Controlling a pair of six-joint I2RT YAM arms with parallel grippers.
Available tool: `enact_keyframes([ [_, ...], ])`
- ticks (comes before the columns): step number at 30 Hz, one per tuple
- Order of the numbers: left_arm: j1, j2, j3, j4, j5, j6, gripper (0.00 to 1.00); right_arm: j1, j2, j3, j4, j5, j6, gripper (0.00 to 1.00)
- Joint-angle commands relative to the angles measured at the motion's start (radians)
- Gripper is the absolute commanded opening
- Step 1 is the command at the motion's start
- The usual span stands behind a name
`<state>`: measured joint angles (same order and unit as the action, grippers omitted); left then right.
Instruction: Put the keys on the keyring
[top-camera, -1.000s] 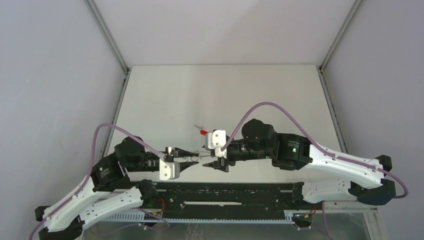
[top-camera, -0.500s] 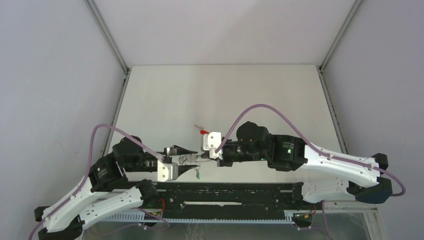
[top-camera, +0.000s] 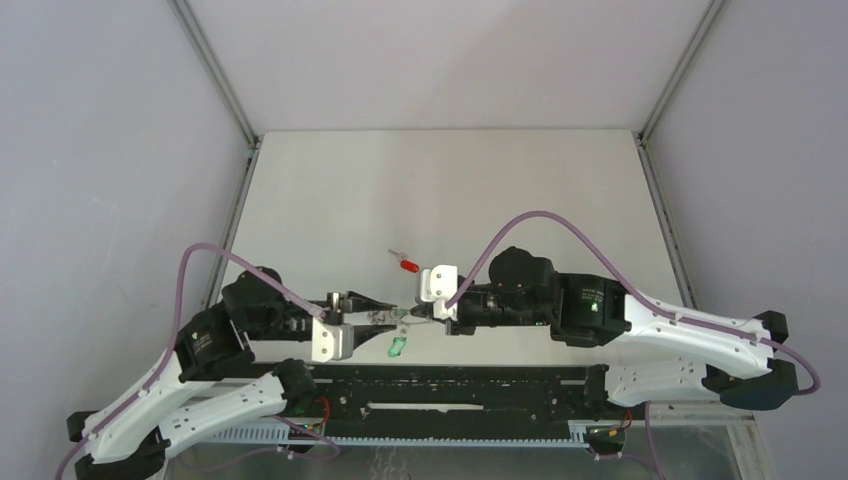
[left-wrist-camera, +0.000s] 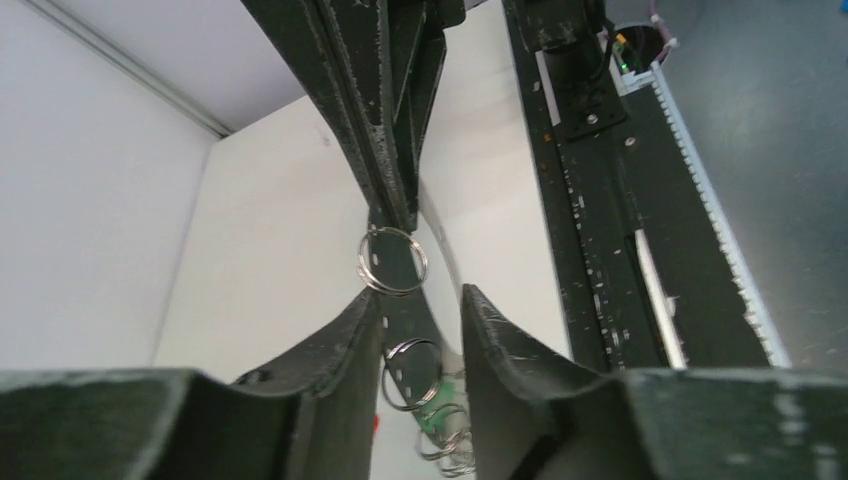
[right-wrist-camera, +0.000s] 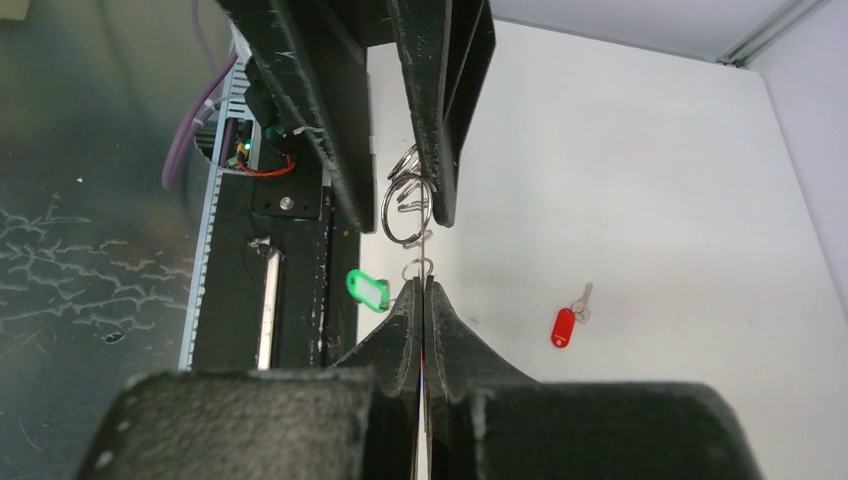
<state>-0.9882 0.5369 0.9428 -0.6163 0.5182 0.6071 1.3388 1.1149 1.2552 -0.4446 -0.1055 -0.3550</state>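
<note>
The keyring (right-wrist-camera: 405, 210), a chain of thin metal rings, hangs in the air between my two grippers (top-camera: 383, 317). My left gripper (top-camera: 390, 318) pinches its large ring (left-wrist-camera: 410, 375) across the gap between its fingers (left-wrist-camera: 340, 345). From the opposite side my right gripper (right-wrist-camera: 422, 284) is shut on the green key (right-wrist-camera: 367, 290), pinching its small ring (right-wrist-camera: 418, 268) at the fingertips, right next to the keyring. The green tag (top-camera: 396, 347) dangles below the tips. The red key (top-camera: 407, 265) lies flat on the table (top-camera: 450, 190), just beyond the grippers (right-wrist-camera: 564, 326).
A black rail (top-camera: 450, 385) with the arm bases runs along the table's near edge, directly under the grippers. Grey walls with metal corner strips (top-camera: 215, 75) enclose the white table on the left, back and right.
My right gripper has gone from open to shut and now holds the green key, whose tag shows below the tips. The left jaws widened briefly, then narrowed on the keyring again.
</note>
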Motion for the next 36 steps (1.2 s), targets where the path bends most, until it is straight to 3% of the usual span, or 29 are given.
enact_keyframes([
  [1, -0.003, 0.012, 0.013, -0.018, -0.027, 0.017, 0.32, 0.020, -0.019, 0.026, 0.048, 0.027, -0.007, 0.00],
  [12, -0.003, 0.028, 0.003, -0.014, -0.049, -0.042, 0.01, 0.037, -0.027, 0.023, 0.063, -0.001, 0.003, 0.00],
  [17, -0.001, 0.031, 0.007, 0.044, -0.074, -0.186, 0.00, 0.029, -0.023, 0.005, 0.108, 0.070, 0.009, 0.00],
  [20, 0.016, 0.042, 0.012, 0.060, -0.069, -0.267, 0.03, 0.014, -0.031, 0.004, 0.123, 0.025, 0.020, 0.00],
  [22, 0.019, 0.051, 0.018, 0.051, -0.084, -0.299, 0.34, -0.003, -0.044, 0.003, 0.130, -0.035, 0.039, 0.00],
  [23, 0.021, 0.055, 0.019, 0.045, -0.091, -0.305, 0.42, -0.019, -0.053, 0.004, 0.131, -0.059, 0.051, 0.00],
  [26, 0.035, 0.047, 0.008, 0.042, -0.080, -0.317, 0.50, -0.047, -0.083, -0.015, 0.156, -0.131, 0.082, 0.00],
  [31, 0.072, 0.038, 0.000, 0.073, -0.009, -0.345, 0.47, -0.058, -0.099, -0.027, 0.167, -0.187, 0.102, 0.00],
  [36, 0.134, 0.064, 0.033, 0.086, 0.102, -0.375, 0.22, -0.057, -0.089, -0.027, 0.173, -0.193, 0.103, 0.00],
])
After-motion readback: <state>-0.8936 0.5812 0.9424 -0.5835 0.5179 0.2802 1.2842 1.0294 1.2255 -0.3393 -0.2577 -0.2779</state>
